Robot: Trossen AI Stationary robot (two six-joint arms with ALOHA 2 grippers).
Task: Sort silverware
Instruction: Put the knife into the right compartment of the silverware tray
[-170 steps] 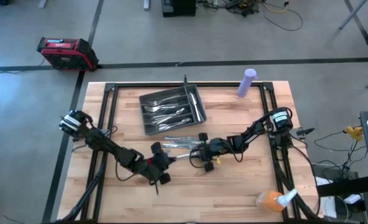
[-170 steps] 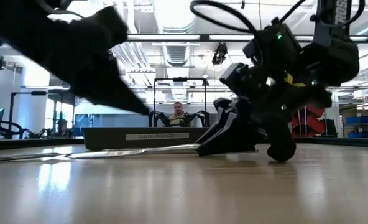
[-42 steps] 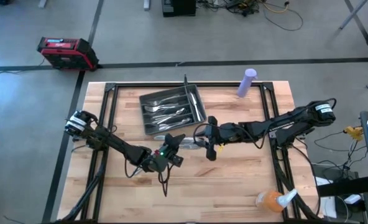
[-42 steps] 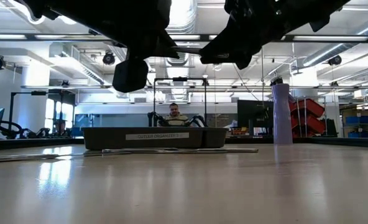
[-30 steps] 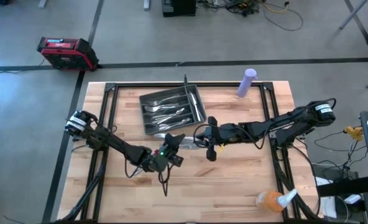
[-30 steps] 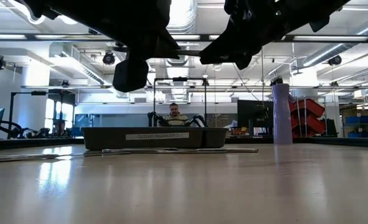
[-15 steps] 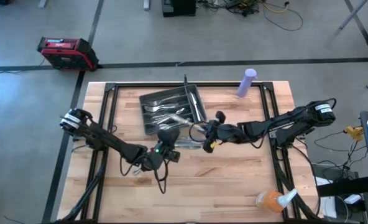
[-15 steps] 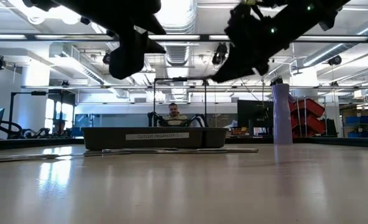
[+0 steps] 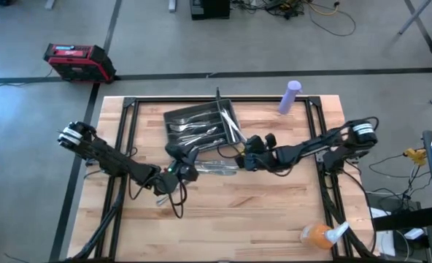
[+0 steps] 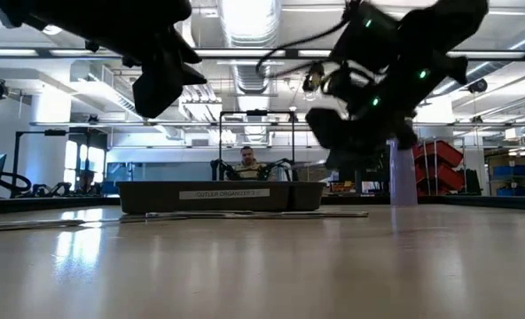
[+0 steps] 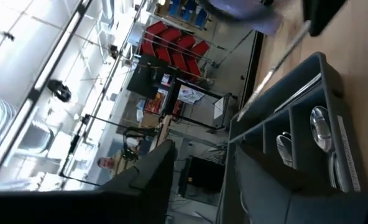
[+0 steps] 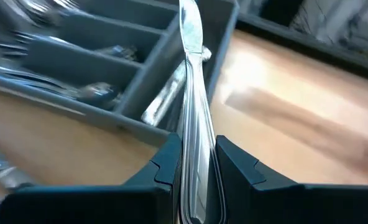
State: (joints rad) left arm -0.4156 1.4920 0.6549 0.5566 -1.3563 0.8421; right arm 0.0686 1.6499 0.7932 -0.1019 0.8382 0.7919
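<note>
1. Silver-coloured knife [image 12: 193, 106] clamped between the two dark fingers [image 12: 166, 163] of the right pincer [image 9: 247, 150], blade pointing out over the near right corner of the tray [image 9: 174, 151].
2. Right pincer raised off the surface [image 9: 274, 212], just beside the tray's right end; knife reaching over the rightmost compartment, where more knives [image 12: 165, 99] lie.
3. Left pincer [image 9: 181, 162] raised at the tray's near edge, fingers [image 11: 150, 180] apart, gripping nothing.
4. Dark grey tray at the back middle of the wooden surface, with spoons [image 11: 321, 127] and forks [image 9: 190, 126] in its compartments.
5. Loose silverware [image 9: 216, 167] flat on the surface just in front of the tray, between the two pincers.
6. Purple bottle [image 9: 290, 97] upright near the far right edge; orange spray bottle [image 9: 319, 234] at the near right corner.
7. Person [image 10: 248, 163] seated in the room beyond the tray.
</note>
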